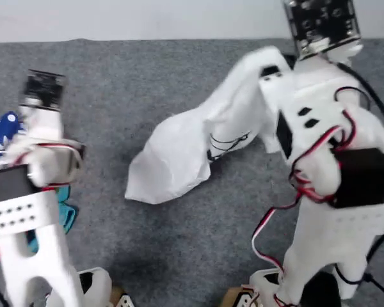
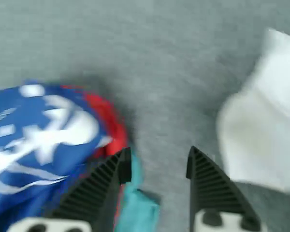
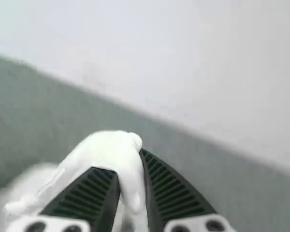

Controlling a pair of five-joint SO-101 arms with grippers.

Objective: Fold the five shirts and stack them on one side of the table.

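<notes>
Aloft, right tool [image 3: 129, 164] pinches white shirt [image 1: 179, 153]; coloured shirts [image 2: 43, 130] beside left tool [image 2: 159, 152].

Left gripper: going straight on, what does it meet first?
Probably bare grey table, between the blue shirt and the white shirt; the left gripper is open. Depth is unclear.

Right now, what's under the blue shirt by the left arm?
Red fabric and teal fabric poke out beneath the blue shirt. Anything else under it is covered.
</notes>
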